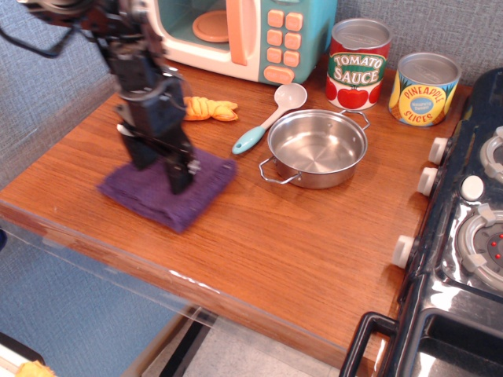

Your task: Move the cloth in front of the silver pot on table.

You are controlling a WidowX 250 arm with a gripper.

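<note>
The dark purple cloth (200,191) lies flat on the reddish-brown table (275,243), left of the middle and near the front edge. My black gripper (161,169) stands on top of it, fingers pressed down into the cloth and wide open. The silver pot (317,147) sits empty to the right of the cloth, with a small gap between the cloth's right corner and the pot's near handle. The arm hides the back part of the cloth.
A blue-handled white spoon (271,116) and an orange toy pastry (211,108) lie behind the cloth. A toy microwave (244,35), a tomato sauce can (358,64) and a pineapple can (424,89) stand at the back. A black toy stove (471,228) borders the right.
</note>
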